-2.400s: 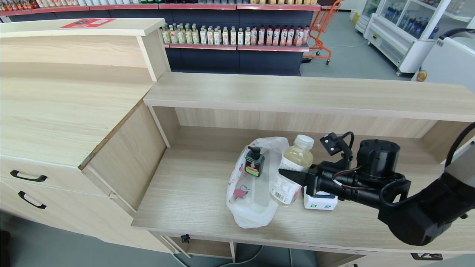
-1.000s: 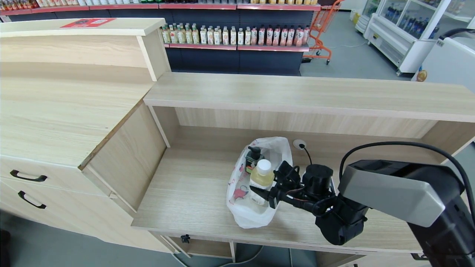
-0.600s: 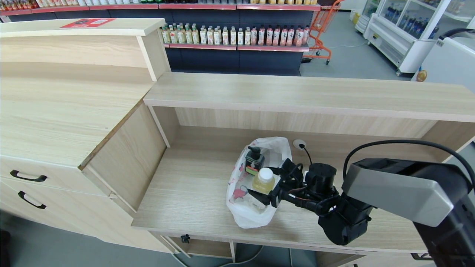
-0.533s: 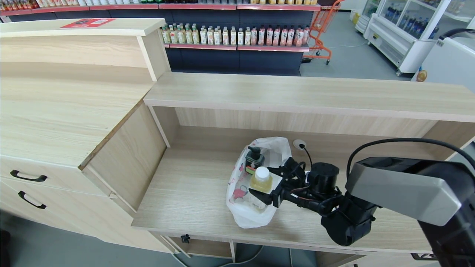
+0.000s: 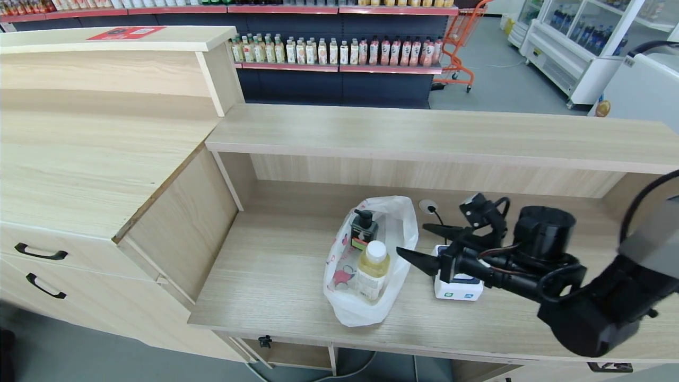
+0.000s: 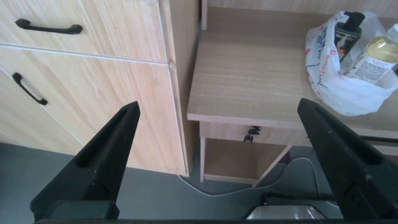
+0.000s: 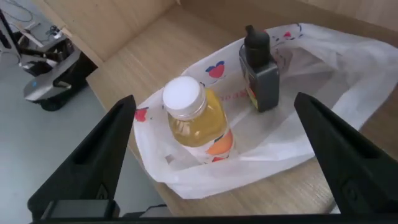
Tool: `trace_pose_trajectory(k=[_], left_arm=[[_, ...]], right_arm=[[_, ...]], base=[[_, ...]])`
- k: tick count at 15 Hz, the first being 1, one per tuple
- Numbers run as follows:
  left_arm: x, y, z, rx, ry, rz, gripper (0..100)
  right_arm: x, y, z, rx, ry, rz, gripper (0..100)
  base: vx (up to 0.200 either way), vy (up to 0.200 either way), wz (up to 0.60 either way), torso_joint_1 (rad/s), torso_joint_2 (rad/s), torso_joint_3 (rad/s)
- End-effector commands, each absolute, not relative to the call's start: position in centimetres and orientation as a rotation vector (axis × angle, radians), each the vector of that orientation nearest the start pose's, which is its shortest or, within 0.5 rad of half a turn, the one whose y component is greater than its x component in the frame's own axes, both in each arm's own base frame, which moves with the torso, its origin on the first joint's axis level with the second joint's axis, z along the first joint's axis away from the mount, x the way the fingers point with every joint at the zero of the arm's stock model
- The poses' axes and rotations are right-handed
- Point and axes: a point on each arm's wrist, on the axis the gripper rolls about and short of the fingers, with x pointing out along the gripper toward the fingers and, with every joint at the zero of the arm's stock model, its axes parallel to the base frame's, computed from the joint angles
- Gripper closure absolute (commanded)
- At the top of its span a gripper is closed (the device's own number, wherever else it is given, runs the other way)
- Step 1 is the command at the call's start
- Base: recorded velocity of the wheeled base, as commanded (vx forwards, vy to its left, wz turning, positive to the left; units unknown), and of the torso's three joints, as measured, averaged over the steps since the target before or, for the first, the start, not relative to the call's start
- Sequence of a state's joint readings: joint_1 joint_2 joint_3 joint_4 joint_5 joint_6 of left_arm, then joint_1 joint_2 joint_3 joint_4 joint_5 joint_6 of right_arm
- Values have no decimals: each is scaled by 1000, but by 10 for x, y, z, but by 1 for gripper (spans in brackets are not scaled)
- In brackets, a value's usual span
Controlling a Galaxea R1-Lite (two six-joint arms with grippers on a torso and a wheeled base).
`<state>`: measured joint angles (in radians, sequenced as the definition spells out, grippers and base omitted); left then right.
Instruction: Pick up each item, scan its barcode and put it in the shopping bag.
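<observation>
Shopping bag point(image 5: 347, 310) was found on surface point(image 5: 265, 276), drink bottle point(image 5: 373, 268) and pump bottle point(image 5: 363, 231) parked upright inside. Right claw point(image 5: 411, 239) was spread, empty, just beside bag; left claw point(image 6: 219, 106) spread too. Task judged pretty much done.

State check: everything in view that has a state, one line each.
shopping bag: open, on the counter
drink bottle: capped, upright in the bag
pump bottle: upright in the bag
right gripper: open, empty, beside the bag
left gripper: open, empty
drawers: shut
</observation>
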<state>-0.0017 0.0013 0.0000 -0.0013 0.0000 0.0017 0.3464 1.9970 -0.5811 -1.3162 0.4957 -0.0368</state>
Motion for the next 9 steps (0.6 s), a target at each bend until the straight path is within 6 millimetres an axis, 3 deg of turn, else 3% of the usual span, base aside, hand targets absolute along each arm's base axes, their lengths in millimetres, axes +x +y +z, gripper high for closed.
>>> trace_pose_trajectory(k=[1,2,4,7,9], left_arm=[[-23,0,76,2,0,-2,0],[-23,0,76,2,0,-2,0],[-23,0,76,2,0,-2,0],[-23,0,76,2,0,-2,0],[-23,0,76,2,0,-2,0]], right_arm=[[222,71,163,-7,72,726,0],[187,54,179,-5,101,644,0],[132,29,181,-1,174,483,0],[65,12,145,7,164,345,0],[26,8,120,-8,53,333,0]], base=[[0,0,0,0,0,0],[0,0,0,0,0,0],[0,0,0,0,0,0],[0,0,0,0,0,0],[0,0,0,0,0,0]])
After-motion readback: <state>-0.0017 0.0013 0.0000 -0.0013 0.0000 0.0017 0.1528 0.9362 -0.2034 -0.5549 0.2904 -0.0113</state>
